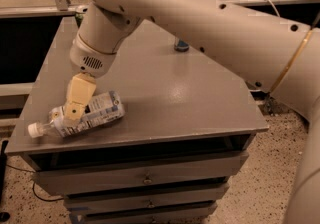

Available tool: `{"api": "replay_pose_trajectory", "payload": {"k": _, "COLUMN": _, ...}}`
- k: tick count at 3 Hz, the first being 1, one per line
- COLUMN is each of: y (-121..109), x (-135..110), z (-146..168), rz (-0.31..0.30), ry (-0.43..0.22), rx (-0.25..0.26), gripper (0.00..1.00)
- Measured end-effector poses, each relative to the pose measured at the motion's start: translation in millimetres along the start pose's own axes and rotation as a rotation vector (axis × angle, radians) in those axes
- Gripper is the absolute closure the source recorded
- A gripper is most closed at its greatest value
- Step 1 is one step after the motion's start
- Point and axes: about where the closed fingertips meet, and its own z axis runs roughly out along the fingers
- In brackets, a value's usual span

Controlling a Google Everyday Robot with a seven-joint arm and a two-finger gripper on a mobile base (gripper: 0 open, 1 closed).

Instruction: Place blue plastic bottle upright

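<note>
At the far left, the white screw cap [34, 129] of the clear plastic bottle with a pale blue-white label [102, 110] points towards the left edge of the grey table top [190, 103]. The bottle lies on its side at the table's front left corner, directly under the gripper, its neck to the gripper's left and its labelled body running out to the gripper's right. The tan two-finger gripper [76, 108] hangs from the cream wrist straight over the bottle's shoulder and overlaps it from this view. The gripper is spread, not pinching the bottle; whether it touches the plastic cannot be told.

Behind and above the gripper, at the table's back left corner, a sliver of a green can [80, 14] peeks out beside the arm. Farther right and well beyond the gripper, the base of a blue-and-silver slim can [181, 45] shows under the thick cream robot arm [210, 23]. Below the top sit grey drawers [145, 178].
</note>
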Motion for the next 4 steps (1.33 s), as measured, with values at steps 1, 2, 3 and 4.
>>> {"api": "replay_pose_trajectory", "payload": {"k": 1, "y": 5, "x": 1, "z": 13, "rz": 0.002, "ry": 0.095, "rx": 0.030, "gripper": 0.00}}
{"api": "replay_pose_trajectory", "payload": {"k": 2, "y": 7, "x": 7, "z": 23, "rz": 0.015, "ry": 0.182, "rx": 0.050, "gripper": 0.00}}
{"api": "replay_pose_trajectory", "payload": {"k": 3, "y": 10, "x": 15, "z": 31, "rz": 0.039, "ry": 0.240, "rx": 0.051, "gripper": 0.00}}
{"api": "replay_pose_trajectory", "payload": {"k": 4, "y": 12, "x": 18, "z": 37, "rz": 0.064, "ry": 0.268, "rx": 0.066, "gripper": 0.18}}
